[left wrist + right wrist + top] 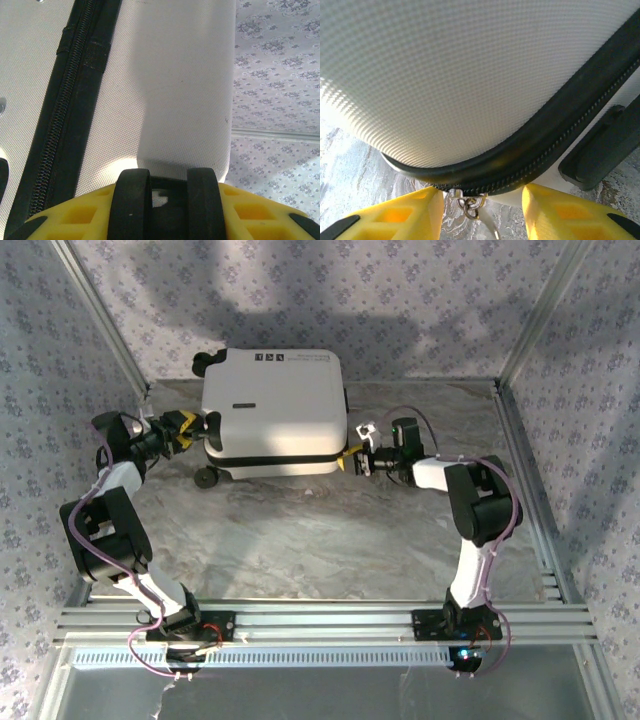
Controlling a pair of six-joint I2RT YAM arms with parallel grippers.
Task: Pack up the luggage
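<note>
Plainly the suitcase (275, 410) lies flat, long axis spanning from the left claw (197, 425), gripping a wheel (131, 205), to the right claw (481, 195), parted around the zipper pull (470, 205).

1 white hard-shell suitcase (275, 415) lies far on 1 marble-patterned table (300, 540), with 1 metal zipper pull (470, 204) at its right end. 2 robot arms (105, 540) carry 1 left gripper (200, 428) and 1 right gripper (352, 458).

We note luggage (272, 412) filling far centre, close to rear wall (400, 300): tight behind. We see bare table (300, 540) in front, wide free passage there.
</note>
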